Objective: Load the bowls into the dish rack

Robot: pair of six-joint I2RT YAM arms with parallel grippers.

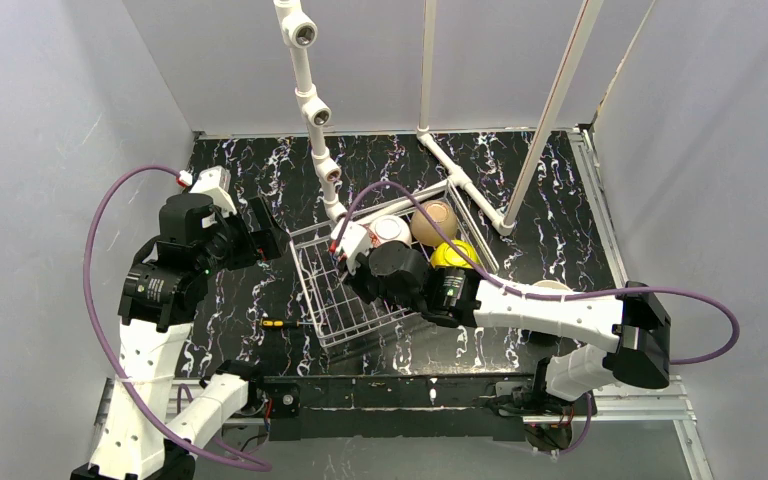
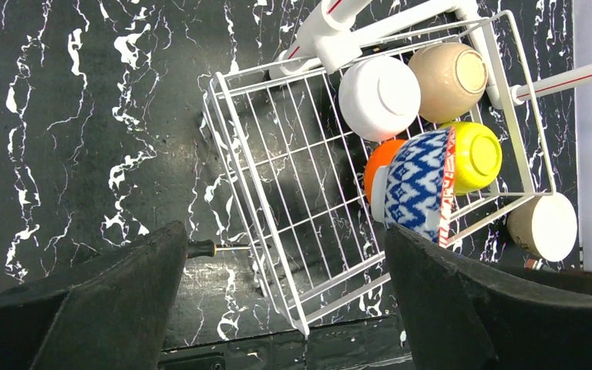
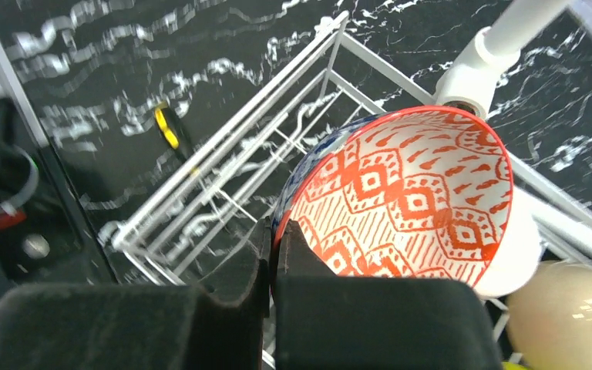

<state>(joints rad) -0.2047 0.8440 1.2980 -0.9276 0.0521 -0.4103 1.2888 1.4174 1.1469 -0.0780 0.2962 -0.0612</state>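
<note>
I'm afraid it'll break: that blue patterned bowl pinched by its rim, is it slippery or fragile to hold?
Likely breakable: the patterned bowl looks like glazed ceramic. Its glossy surface may be slippery, and the right gripper pinches only the rim, so it could swing or slip. Set on edge in the dish rack, it might roll.

The black left gripper (image 2: pixel 284 231) is hovering, jaws spread wide; the right gripper (image 3: pixel 271 240), its white arm stretching leftward, is pinching the rim of a round blue-and-white patterned bowl (image 3: pixel 401 193).
</note>
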